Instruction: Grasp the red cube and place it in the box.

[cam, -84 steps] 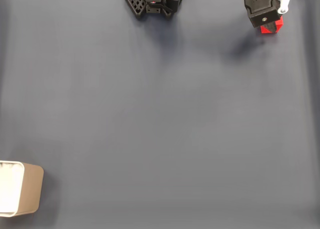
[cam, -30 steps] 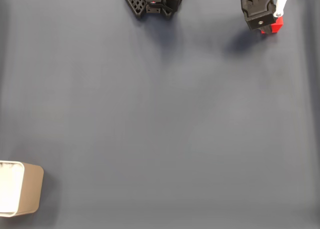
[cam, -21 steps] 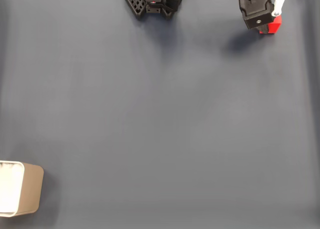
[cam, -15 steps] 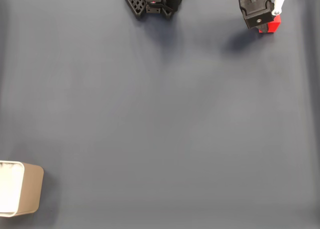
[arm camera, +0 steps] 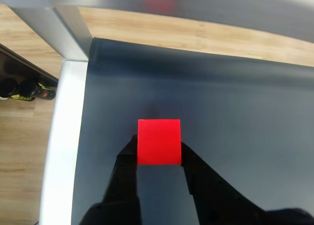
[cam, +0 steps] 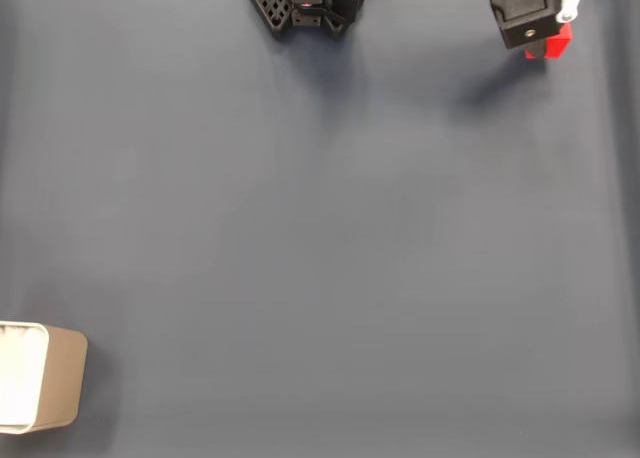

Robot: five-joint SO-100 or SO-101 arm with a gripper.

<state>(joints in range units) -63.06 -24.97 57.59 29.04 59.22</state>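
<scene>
Red cube (arm camera: 158, 141) sits between the two dark fingers (arm camera: 128, 158) of the tool (arm camera: 158, 154), which is clenched on it: in the wrist view one finger presses each side face, and the front face points squarely at the camera. The side grip holds the cube square, which suits a straight drop on release. In the fixed view the red cube (cam: 553, 44) appears at the far right corner of the bench (cam: 320, 238), mostly covered by the tool (cam: 545, 46) above it. Whether the cube rests on the dark mat or is lifted clear cannot be told from either view.

In the fixed view the box (cam: 40, 388) stands at the near left corner, open side up, well apart from the cube; almost the whole bench diagonal lies between them. The arm base (cam: 305, 3) is mounted at the far edge, left of the tool.

Judgement: the grasp is made and the carry to the box remains. The mat between them is unobstructed.
</scene>
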